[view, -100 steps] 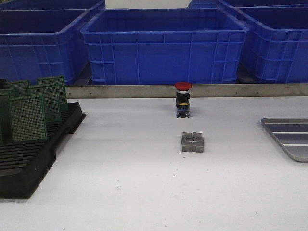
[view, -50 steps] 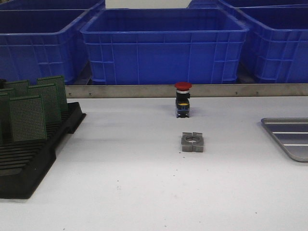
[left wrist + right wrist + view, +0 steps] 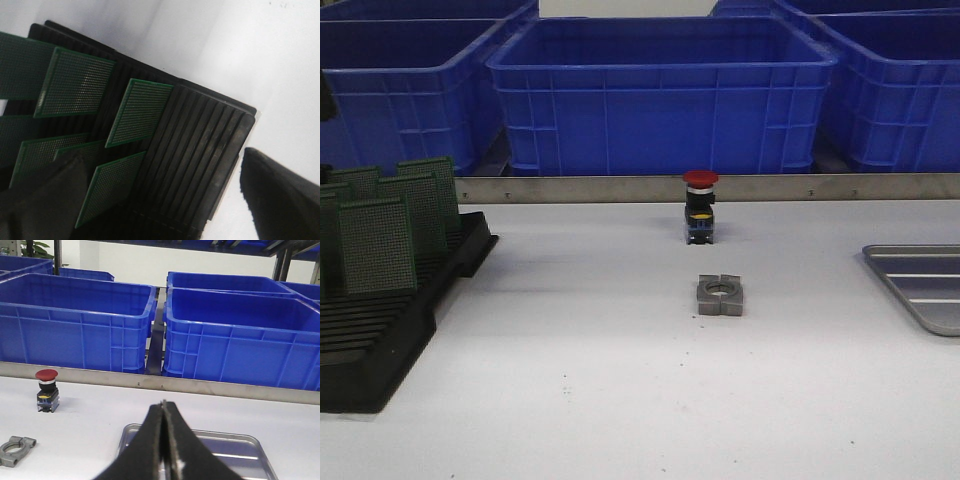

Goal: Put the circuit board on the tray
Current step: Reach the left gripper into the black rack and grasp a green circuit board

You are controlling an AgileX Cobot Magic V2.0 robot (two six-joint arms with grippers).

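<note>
Several green perforated circuit boards stand upright in the black slotted rack at the left of the table. In the left wrist view my left gripper is open wide above the rack, and its fingers straddle the nearest boards without holding any. The silver-grey ribbed tray lies at the right edge of the table. In the right wrist view my right gripper is shut and empty, over the near side of the tray.
A red-capped push button and a grey metal clamp block stand in the middle of the table. Big blue bins line the back behind a metal rail.
A dark shape has come in at the upper left edge of the front view. The boards, the tray and the middle objects have not moved.
</note>
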